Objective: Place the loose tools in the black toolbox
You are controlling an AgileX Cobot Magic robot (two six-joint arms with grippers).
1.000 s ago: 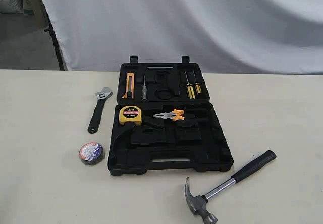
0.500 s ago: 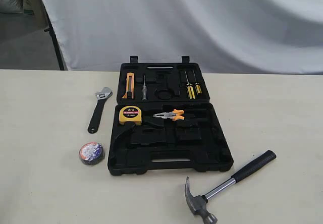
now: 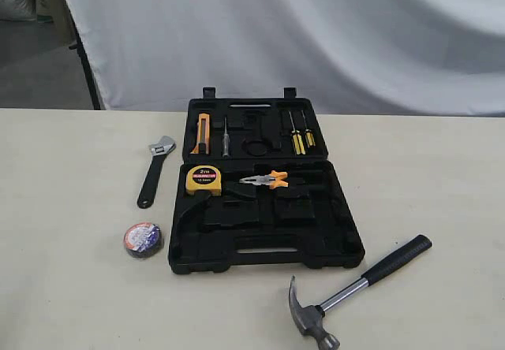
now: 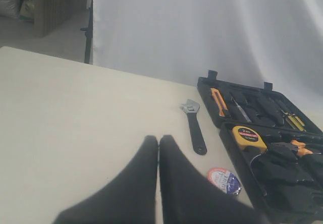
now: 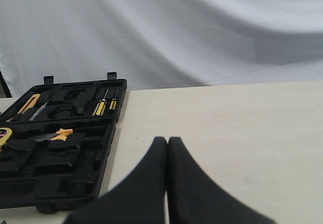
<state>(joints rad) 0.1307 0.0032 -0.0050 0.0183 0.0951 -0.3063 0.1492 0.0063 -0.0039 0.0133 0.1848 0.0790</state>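
While the black toolbox [image 3: 316,232] lies wide open on the pale counter [image 3: 63,287], none of the three loose pieces is inside it. The task looks as if it has not yet begun.

Seen from the exterior camera, the adjustable wrench [image 3: 154,173] lies on the counter to the left of the case. Its silver head points away from the camera, and it does not touch the box. The small tape roll [image 3: 143,239] lies flat just beside the near left corner of the case. The claw hammer [image 3: 355,287] lies in front of the near right corner. Its steel head is nearest the camera and its black handle angles away to the right, also clear of the box.

Already seated in the near half are a yellow tape measure [image 3: 203,179] and orange-handled pliers [image 3: 267,180]. Several dark recesses there show nothing in them.

Neither arm appears in the exterior view. In the wrist views, the left tool [image 4: 159,138] and the right tool [image 5: 167,139] each have their fingers pressed together with nothing between them. Both sit above bare counter, well short of any piece.

All three pieces remain to be picked up and placed in the case. The wrench and tape roll lie on the left arm's side, the hammer on the right arm's.
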